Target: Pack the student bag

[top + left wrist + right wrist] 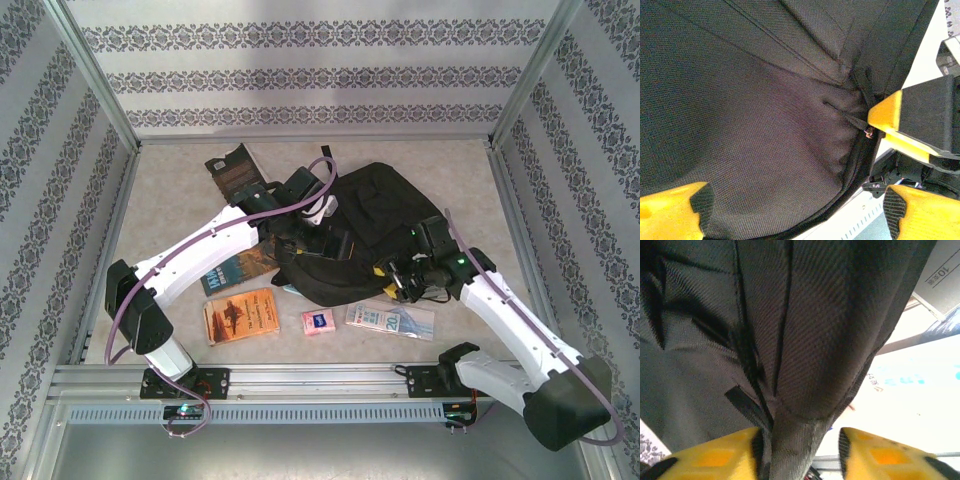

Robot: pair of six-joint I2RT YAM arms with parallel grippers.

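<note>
Black fabric: student bag point(375, 210), soft weave, lies mid-table point(460, 190) btwn the two arms. L wrist view shows its zip point(860, 160) + a thin strap point(865, 90) up close.
L fingers: left gripper point(795, 216) spread wide, yellow tips at the two bottom corners of its view, bag cloth beyond the gap, nothing pinched. Sits over bag's near-left part.
R fingers: right gripper point(800, 455) at bag's near-right edge. A fold of bag cloth stands btwn its yellow fingers point(715, 457), touching one, thin gap at the other. Firm pinch or not: can't tell.
Loose items: orange-brown book point(240, 316), blue book point(232, 270) partly under L arm, small pink packet point(318, 321), flat printed packet point(390, 318) marked 20. All lie on table by bag's near edge, outside it. Dark booklet point(232, 172) at far left, apart.
Step (judged): getting the bag open. R is taking an edge fold, L is poised for the opposite side. Bag's inside is hidden, and packing proper prob. not begun.
Next needs: R to clamp the fold w/o slipping off. L to find the zip pull or the other lip. Then both draw apart so the mouth gapes, and only then fetch a book.
Watch: cloth is limp and may slide out. L wrist view shows R's finger just beside the zip, so the grippers could clash.
</note>
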